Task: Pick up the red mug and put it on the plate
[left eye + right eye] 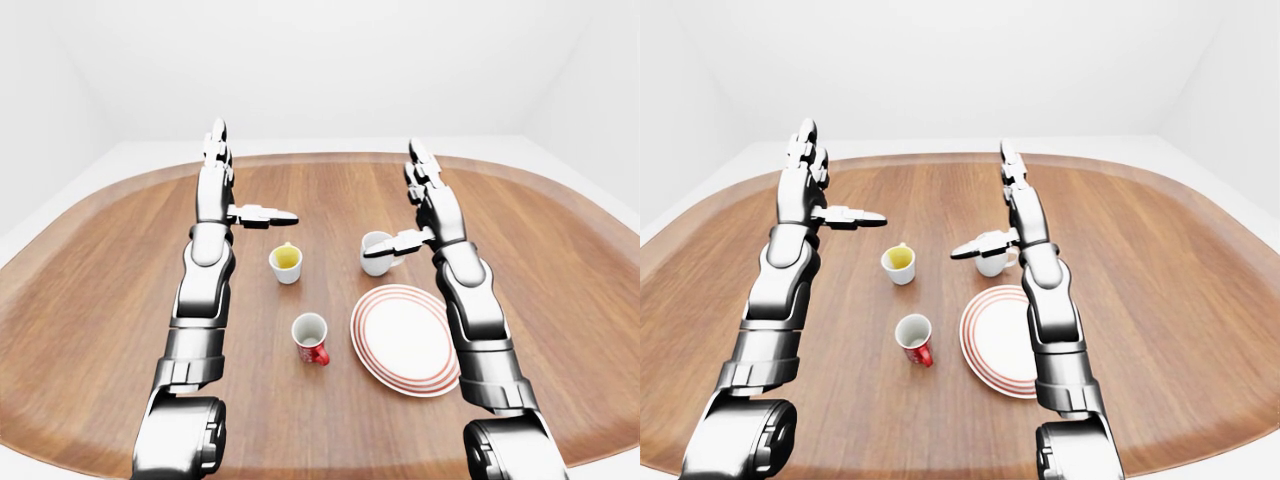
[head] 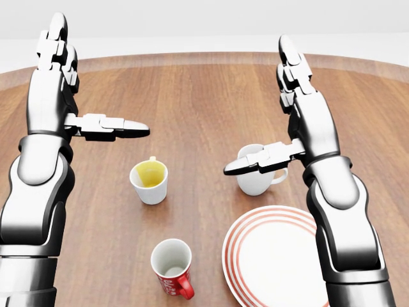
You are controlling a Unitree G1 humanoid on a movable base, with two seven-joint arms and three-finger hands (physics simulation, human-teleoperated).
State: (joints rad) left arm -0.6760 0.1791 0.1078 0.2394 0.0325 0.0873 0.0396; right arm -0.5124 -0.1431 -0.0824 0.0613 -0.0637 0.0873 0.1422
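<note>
Near the bottom of the head view, left of centre, I see the red mug point(image 2: 172, 268) standing upright on the wooden table point(image 2: 204, 96), mouth up and empty, its handle turned toward the lower right. It is free of both hands and not yet on the plate. Just to its right, apart from it, lies the white plate with red rings point(image 2: 275, 256), partly hidden at its right side by my right forearm and cut off by the bottom edge of the view.

Above the red mug stands a white cup with a yellow inside point(image 2: 149, 181), upright, clear of the mug. Right of that, above the plate's upper rim, stands a plain white mug point(image 2: 255, 174); its handle points right, and whether it touches the plate I cannot tell.

Left hand point(image 2: 61, 89): raised over the table at the view's upper left, fingers straight and pointing up, thumb stuck out sideways to the right. Spread wide, holding nothing.

Right hand point(image 2: 300, 105): raised at upper right, same posture mirrored, thumb pointing left across the white mug's rim in this view. Spread wide, holding nothing.

Both hands sit well apart from the red mug.
</note>
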